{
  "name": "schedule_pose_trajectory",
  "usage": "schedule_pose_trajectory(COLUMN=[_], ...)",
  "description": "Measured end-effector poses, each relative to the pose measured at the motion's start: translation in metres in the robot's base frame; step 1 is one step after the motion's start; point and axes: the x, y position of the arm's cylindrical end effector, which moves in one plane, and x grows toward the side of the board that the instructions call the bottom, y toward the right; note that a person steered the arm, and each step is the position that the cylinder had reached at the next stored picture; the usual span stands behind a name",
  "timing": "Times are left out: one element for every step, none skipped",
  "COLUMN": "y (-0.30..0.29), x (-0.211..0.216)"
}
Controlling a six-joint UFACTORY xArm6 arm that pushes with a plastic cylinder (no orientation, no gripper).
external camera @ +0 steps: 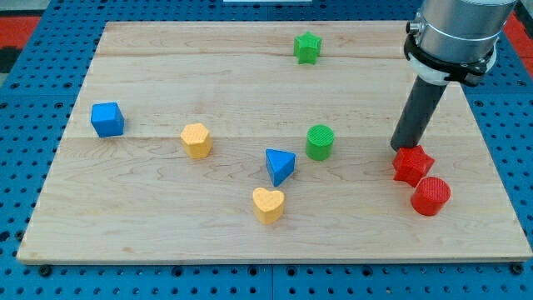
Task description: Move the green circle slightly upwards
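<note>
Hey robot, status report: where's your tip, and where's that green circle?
My tip just above the red star, right of target. Green circle mid-board, untouched. Blue triangle sits lower-left of it.

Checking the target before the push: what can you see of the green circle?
The green circle is a short, upright cylinder, plastic-looking, with a finely ribbed top face. It stands free on the wooden board, right of centre, touching nothing. The blue triangle sits just below-left of it. My tip is well to its right, beside the red star.

My tip (pixel 400 148) touches the red star (pixel 413 164) — green circle (pixel 320 142) well left.
</note>
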Motion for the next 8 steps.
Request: schedule_pose_trajectory(y=[0.000, -0.001, -0.021, -0.048, -0.059, -0.073, -0.079, -0.079], x=[0.000, -0.009, -0.023, -0.035, -0.031, -0.030, -0.030, -0.030])
